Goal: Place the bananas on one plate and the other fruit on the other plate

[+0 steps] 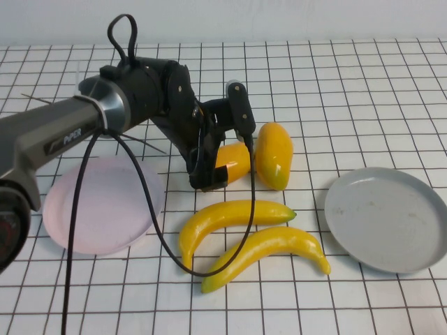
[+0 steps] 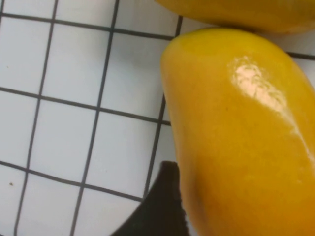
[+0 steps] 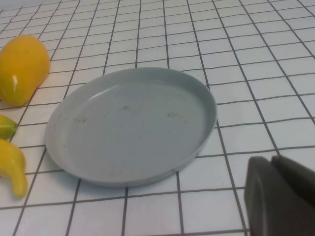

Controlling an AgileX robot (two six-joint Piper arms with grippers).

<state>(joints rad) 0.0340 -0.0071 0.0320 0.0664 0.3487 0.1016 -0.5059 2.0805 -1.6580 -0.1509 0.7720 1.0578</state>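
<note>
Presently, item by item:

Left gripper (image 1: 225, 143): down at the middle of the table (image 1: 363, 77), fingers spread wide, straddling the orange-yellow mango (image 1: 232, 160); in the left wrist view one dark finger (image 2: 160, 206) lies just beside that fruit's skin. Whether the pads already bear on it cannot be told (the fruit is half hidden behind the wrist).

Right gripper (image 3: 280, 196): parked off the high view, fingers pressed together, holding nothing, near the grey plate (image 3: 133, 125).

Step in hand, as judged: taking up the first mango for the pink plate (image 1: 105, 206). To do it well, centre the fingers across the plump middle, close gently since the glossy skin may slip, lift straight up so the neighbouring mango (image 1: 274, 153) is not nudged, then carry toward the table's left edge.

Count:
- Mangoes, two: side by side at the table's middle, neither plated.
- Bananas (image 1: 255, 241), two: lying together nearer the front edge, between the plates, not yet moved.
- Plates, two: pink toward the left edge, grey toward the right edge, both bare
</note>
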